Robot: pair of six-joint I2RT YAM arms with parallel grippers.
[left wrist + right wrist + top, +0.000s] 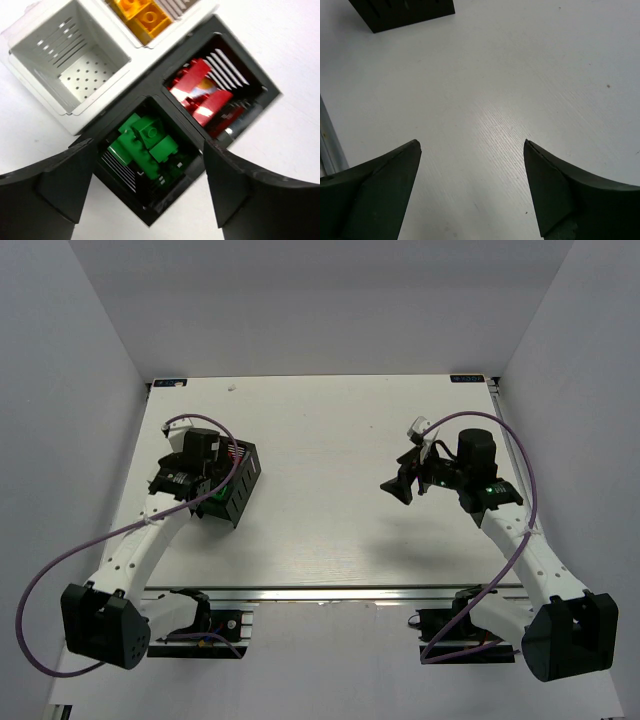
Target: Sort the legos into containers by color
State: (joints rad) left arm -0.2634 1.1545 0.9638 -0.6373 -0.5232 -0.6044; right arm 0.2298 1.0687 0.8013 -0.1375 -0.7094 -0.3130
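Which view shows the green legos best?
Left wrist: it looks straight down into the black bin, green legos piled in one compartment. Top external has the left arm covering most of that bin; right wrist shows only its outer wall.

A white, faintly grained rectangular tabletop (330, 540) lies under both pairs of jaws; plain pale grey walls (60, 390) stand beyond and beside them, evenly lit.
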